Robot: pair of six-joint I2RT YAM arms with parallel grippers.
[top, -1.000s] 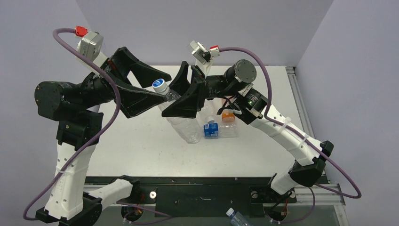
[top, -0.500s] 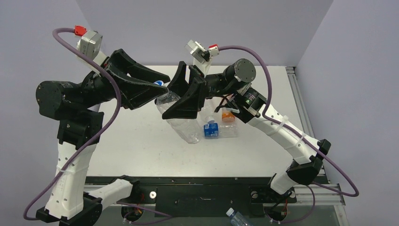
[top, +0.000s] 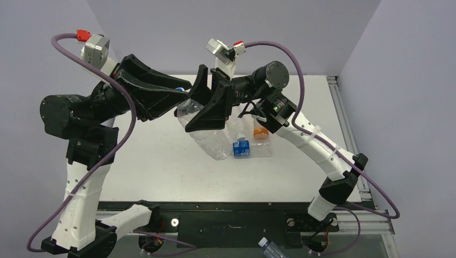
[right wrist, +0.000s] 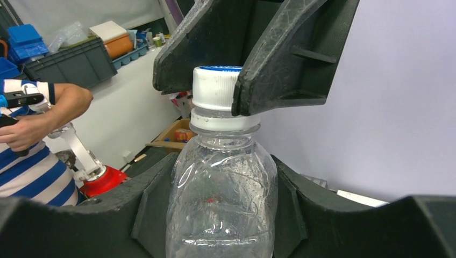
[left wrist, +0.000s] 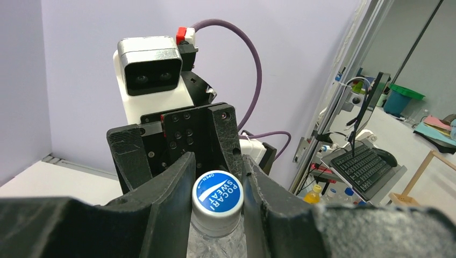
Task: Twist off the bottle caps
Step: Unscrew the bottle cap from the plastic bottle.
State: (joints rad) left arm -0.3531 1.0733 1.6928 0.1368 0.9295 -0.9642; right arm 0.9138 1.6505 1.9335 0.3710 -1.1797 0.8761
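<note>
A: While the right gripper (right wrist: 223, 220) is clasping the clear bottle (right wrist: 221, 183) by its body, one finger pressing each side, the left gripper (left wrist: 217, 185) is pinching the bottle cap (right wrist: 215, 88), jaws drawn tight on the ridged skirt. Logging both as gripping.

B: Why are they splitting the job that way?

A: My reading: one claw is anchoring the body so it is not spinning, while the other is taking the twist. The right wrist is facing across the bottle's axis, the left more along it, which is suiting a roll of the left wrist.

B: Where is the cap sitting?

A: On the neck, just above the collar ring, a gap showing from the right wrist view. I am judging the unscrewing as barely starting. The bottle is being held tilted, neck pointing at the left arm, over the middle of the table (top: 161, 161), toward its far edge; whether its base is touching, I cannot tell.

B: Anything else lying there?

A: A blue-labelled bottle (top: 242, 148) and an orange bottle (top: 261, 131) are lying right of centre, just beside the held bottle's base. Their caps are too small to judge.

B: What is worrying you?

A: The thin wall is looking crumpled; it may be buckling or slipping once torque is going in.
</note>
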